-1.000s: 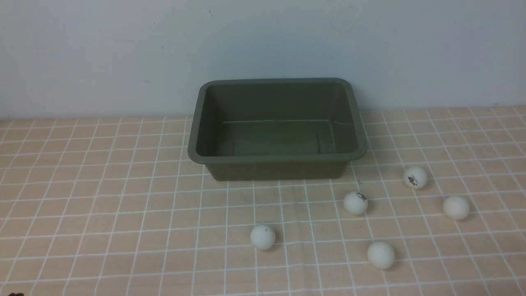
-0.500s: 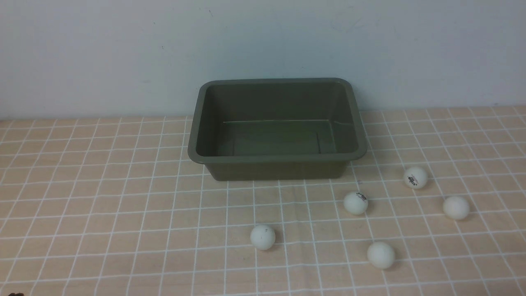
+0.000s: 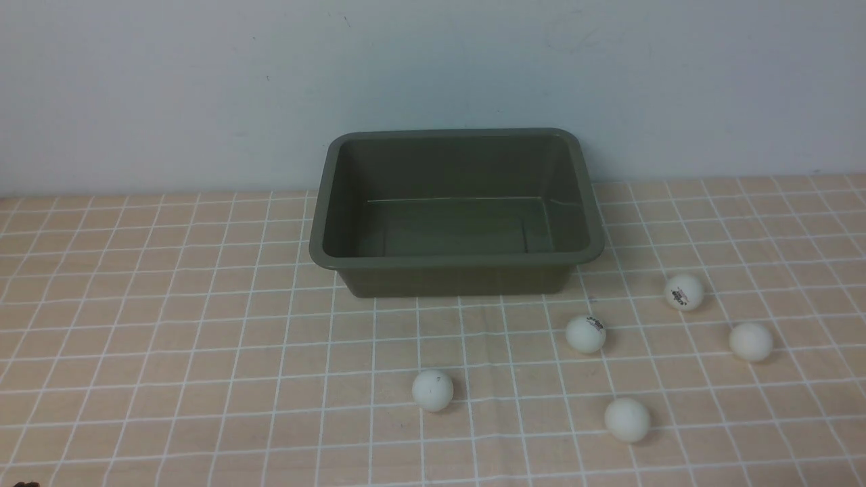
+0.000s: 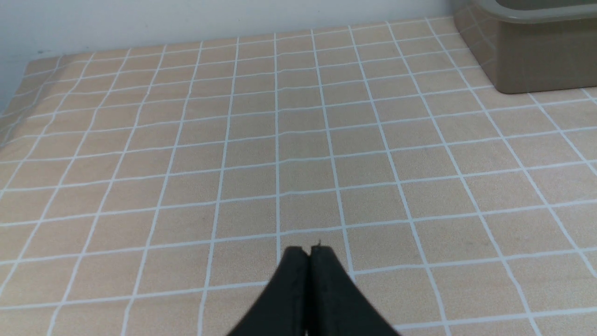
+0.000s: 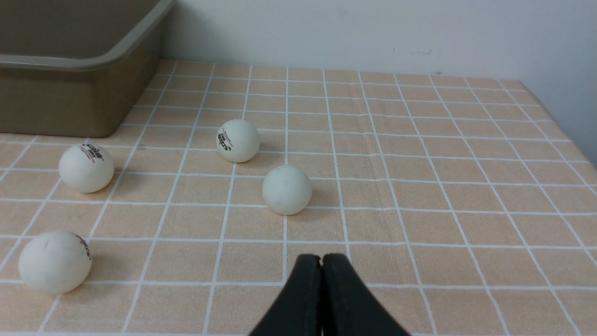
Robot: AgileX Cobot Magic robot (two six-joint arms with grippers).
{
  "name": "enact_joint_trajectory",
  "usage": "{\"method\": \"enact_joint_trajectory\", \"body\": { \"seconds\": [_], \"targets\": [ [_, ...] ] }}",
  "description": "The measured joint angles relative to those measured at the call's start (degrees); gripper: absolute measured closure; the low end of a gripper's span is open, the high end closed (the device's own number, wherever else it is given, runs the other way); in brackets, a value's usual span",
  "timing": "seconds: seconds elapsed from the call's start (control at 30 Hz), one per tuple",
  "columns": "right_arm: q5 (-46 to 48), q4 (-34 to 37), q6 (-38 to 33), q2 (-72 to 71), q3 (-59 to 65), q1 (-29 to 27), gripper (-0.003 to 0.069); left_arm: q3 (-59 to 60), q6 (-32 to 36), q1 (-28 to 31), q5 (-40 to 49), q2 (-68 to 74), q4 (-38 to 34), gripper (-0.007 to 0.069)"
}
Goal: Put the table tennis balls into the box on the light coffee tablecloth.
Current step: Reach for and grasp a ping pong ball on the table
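Note:
The olive-green box [image 3: 457, 260] stands empty at the back middle of the light coffee tablecloth [image 3: 169, 352]. Several white table tennis balls lie in front of it and to its right: one [image 3: 432, 389] near the middle, one [image 3: 585, 333], one with a logo [image 3: 684, 291], one [image 3: 750, 341] and one [image 3: 627, 419]. My right gripper [image 5: 321, 258] is shut and empty, just short of a ball [image 5: 286, 189]; others [image 5: 238, 140] [image 5: 86, 168] [image 5: 54, 262] lie beyond and beside it. My left gripper [image 4: 309, 250] is shut over bare cloth, the box's corner [image 4: 536, 56] far off.
A pale wall [image 3: 433, 81] rises right behind the box. The cloth's far left edge [image 4: 18, 93] drops off in the left wrist view, and its right edge [image 5: 559, 112] shows in the right wrist view.

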Motion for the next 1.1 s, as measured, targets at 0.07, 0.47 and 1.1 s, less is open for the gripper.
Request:
{"method": "enact_joint_trajectory", "body": {
  "seconds": [0.07, 0.47, 1.1],
  "targets": [
    [0.0, 0.0, 0.0, 0.0, 0.0, 0.0, 0.0677, 0.0, 0.0, 0.0, 0.0, 0.0, 0.0, 0.0693],
    [-1.16, 3.71, 1.13, 0.0, 0.0, 0.0, 0.0677, 0.0, -1.51, 0.0, 0.0, 0.0, -3.11, 0.0693],
    [-6.8, 43.74, 6.26, 0.0, 0.0, 0.0, 0.0677, 0.0, -7.38, 0.0, 1.04, 0.0, -44.52, 0.0693]
  ]
}}
